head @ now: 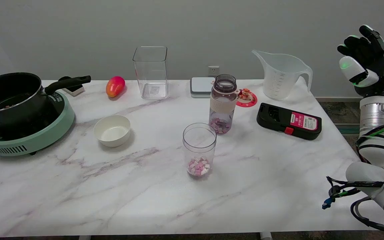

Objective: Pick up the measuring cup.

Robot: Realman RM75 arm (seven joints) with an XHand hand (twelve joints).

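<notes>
While the measuring cup (pixel 283 76) sits upright at the table's (pixel 145 200) far right corner, the right hand (pixel 367 61) hangs off the edge. Fingers loosely spread, holding nothing.

Clear measuring cup (pixel 280 76) upright, table's far-right corner

Setting: I worked a mock kitchen in a test room | Kitchen signs: pot (pixel 8 95) on a green cooker (pixel 28 138), bowl (pixel 112 130), measuring cup (pixel 283 75) on a marble-look table (pixel 278 173) | Room: I saw a bare grey wall (pixel 78 30), wall socket (pixel 213 70)
</notes>
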